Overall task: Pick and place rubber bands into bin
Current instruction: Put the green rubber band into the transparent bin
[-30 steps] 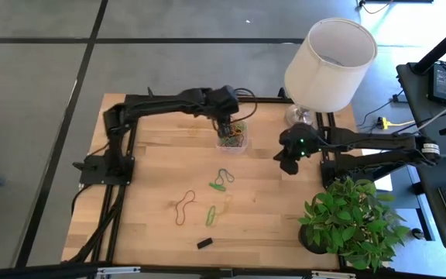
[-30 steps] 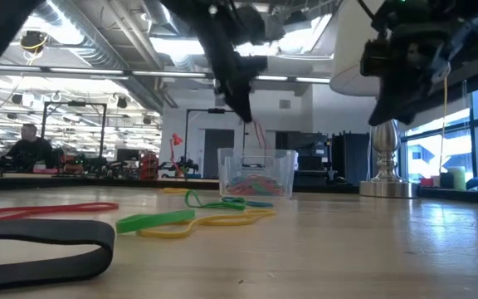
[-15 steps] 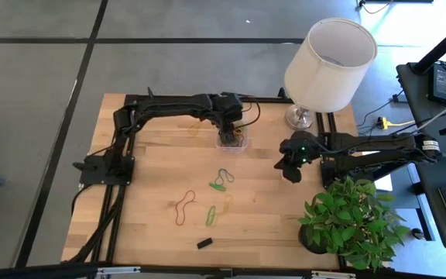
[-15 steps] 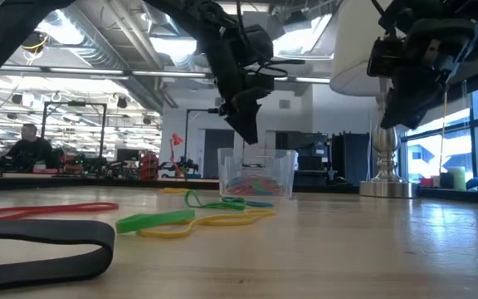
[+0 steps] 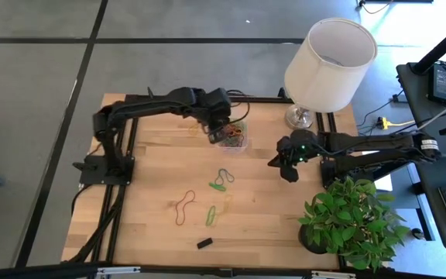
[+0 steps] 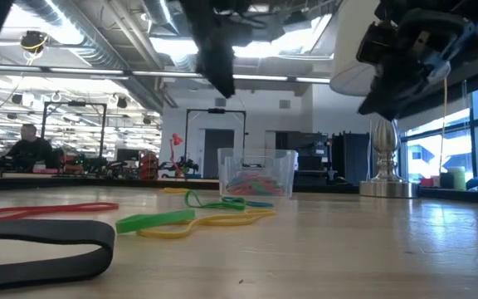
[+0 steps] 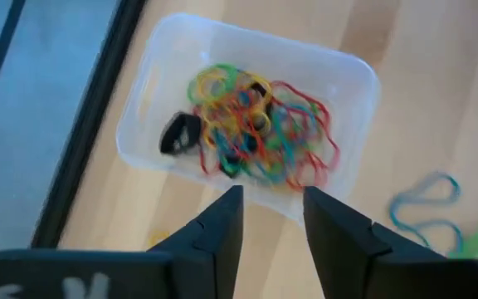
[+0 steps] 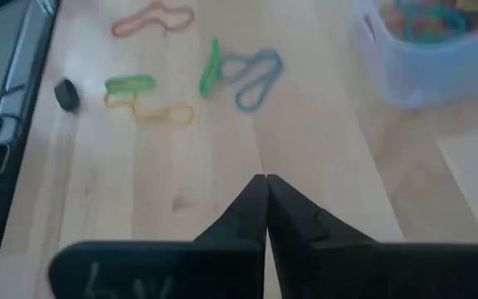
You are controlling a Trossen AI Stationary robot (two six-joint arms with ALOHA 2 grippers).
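Above the bin (image 7: pixel 247 124), your left gripper (image 7: pixel 274 212) now stands with fingers parted and nothing between them; a second ago it hung clenched over the tub. Treat that as a completed drop. The bin sits at the table's far edge holding a tangle of rubber bands (image 7: pixel 260 129). Loose bands (image 5: pixel 223 178) remain mid-table. Your right gripper (image 8: pixel 265 203) waits clenched and empty, near them

The wooden surface (image 5: pixel 153 194) carries the bin (image 5: pixel 233 140) upper centre, loose rubber bands (image 5: pixel 217 198) mid-frame, a lamp (image 5: pixel 299 116) and a plant (image 5: pixel 351 221) at right.
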